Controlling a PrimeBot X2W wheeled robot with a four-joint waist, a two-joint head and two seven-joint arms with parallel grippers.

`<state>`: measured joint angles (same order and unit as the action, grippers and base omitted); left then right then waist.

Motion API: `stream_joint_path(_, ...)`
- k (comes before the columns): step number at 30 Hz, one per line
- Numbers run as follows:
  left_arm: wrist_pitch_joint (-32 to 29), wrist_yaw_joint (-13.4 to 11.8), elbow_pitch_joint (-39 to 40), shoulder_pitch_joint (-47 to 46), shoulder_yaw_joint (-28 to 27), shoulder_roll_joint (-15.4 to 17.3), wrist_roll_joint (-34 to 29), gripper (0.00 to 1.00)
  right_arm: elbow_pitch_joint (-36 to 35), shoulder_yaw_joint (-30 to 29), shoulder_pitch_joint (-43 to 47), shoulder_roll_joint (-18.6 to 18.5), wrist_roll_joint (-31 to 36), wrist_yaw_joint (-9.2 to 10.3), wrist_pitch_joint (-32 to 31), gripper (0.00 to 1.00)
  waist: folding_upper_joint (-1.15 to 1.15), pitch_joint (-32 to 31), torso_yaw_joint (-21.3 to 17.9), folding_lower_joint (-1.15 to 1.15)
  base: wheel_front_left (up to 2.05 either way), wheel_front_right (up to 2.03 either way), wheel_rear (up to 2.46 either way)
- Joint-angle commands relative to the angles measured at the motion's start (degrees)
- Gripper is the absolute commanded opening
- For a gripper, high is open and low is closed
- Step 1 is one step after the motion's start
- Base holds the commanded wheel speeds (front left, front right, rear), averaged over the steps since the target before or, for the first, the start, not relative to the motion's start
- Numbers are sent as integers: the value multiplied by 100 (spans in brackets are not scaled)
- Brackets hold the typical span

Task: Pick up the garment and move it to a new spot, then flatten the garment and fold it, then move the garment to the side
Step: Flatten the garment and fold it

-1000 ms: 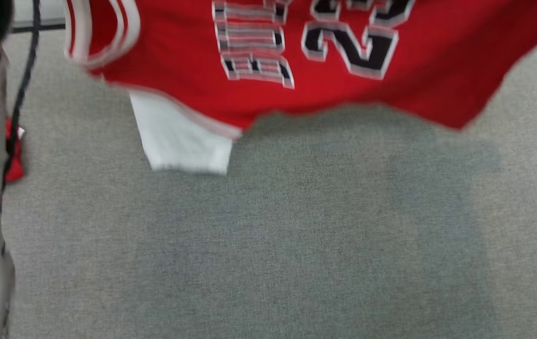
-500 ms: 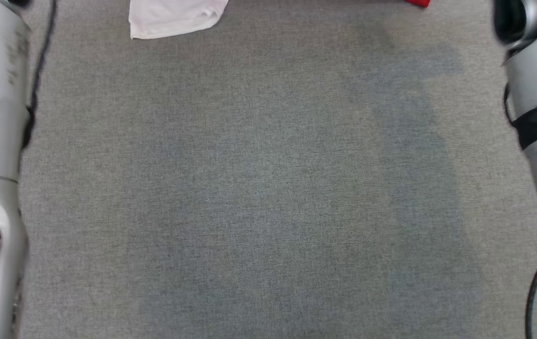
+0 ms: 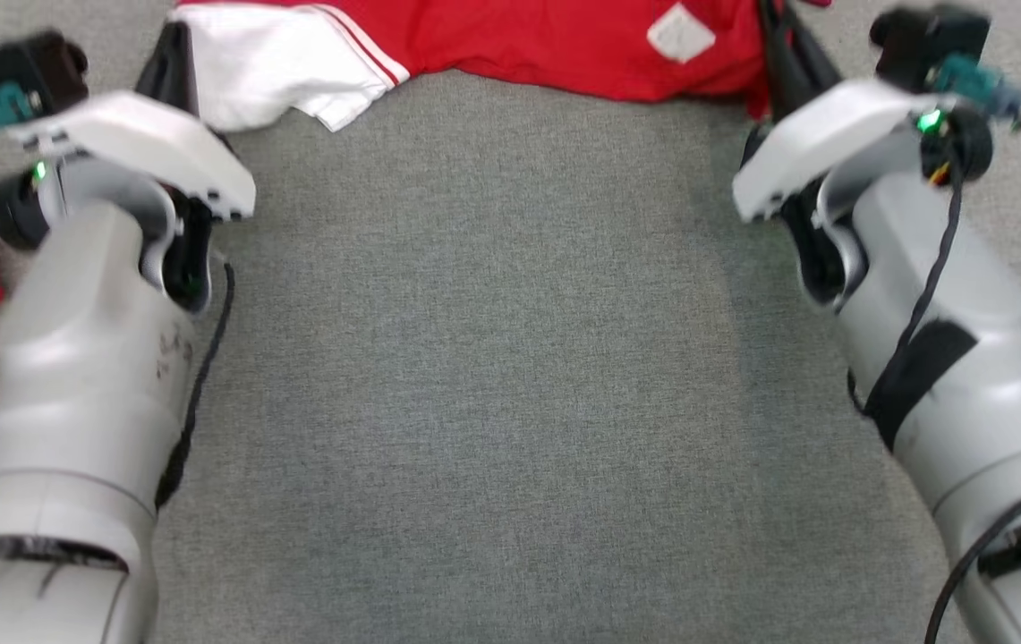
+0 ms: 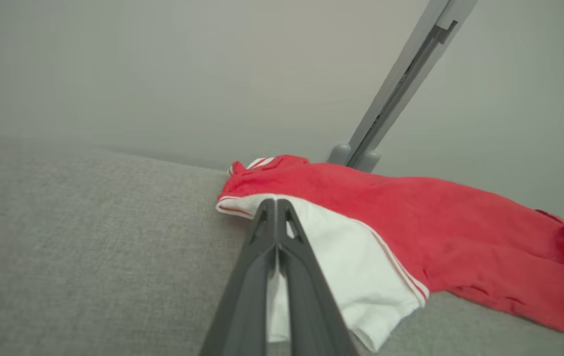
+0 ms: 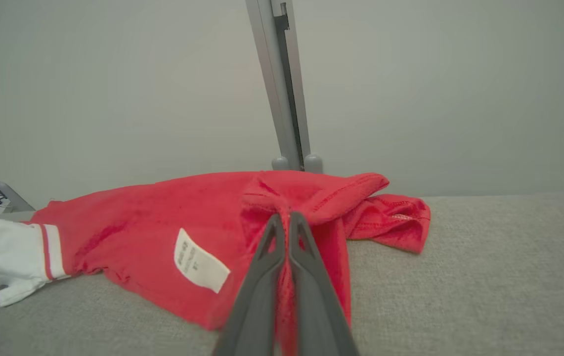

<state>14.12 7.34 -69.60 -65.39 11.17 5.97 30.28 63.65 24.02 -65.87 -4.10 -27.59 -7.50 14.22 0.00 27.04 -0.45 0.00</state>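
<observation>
Left tool (image 4: 276,201): fingers fully together, with the white sleeve of the garment (image 3: 519,36) pinched between them. Garment lies slack along the far edge of the grey table (image 3: 492,358), reaching from one tool to the other. Right tool (image 5: 287,216): closed tight on a bunched red corner. Judgement: light, limp, slightly slick knit that will sag and crumple. I'd grip hems or corners, well apart.

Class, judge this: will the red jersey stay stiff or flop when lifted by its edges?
Probably floppy: the red jersey lies in soft rumpled folds. Likely light, since thin cloth bunches where the right gripper pinches it. The unheld middle may sag.
</observation>
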Motion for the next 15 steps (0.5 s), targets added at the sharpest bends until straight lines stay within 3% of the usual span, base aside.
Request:
stream_joint_path(1, 42, 13, 4, 141, -51, 5, 87, 0, -61, 44, 182, -6, -91, 2, 59, 0, 0, -89, 14, 0, 0, 0, 0)
stream_joint_path(7, 111, 13, 788, 1316, -58, 122, 360, 0, -863, 308, 1429, -296, -675, 2, 102, 0, 0, -602, 56, 0, 0, 0, 0)
stream_joint_path(15, 110, 15, 2963, 3870, -571, 486, 158, 0, -2555, 16, 3771, -755, -813, 2, 101, 0, 0, -1523, -28, 0, 0, 0, 0)
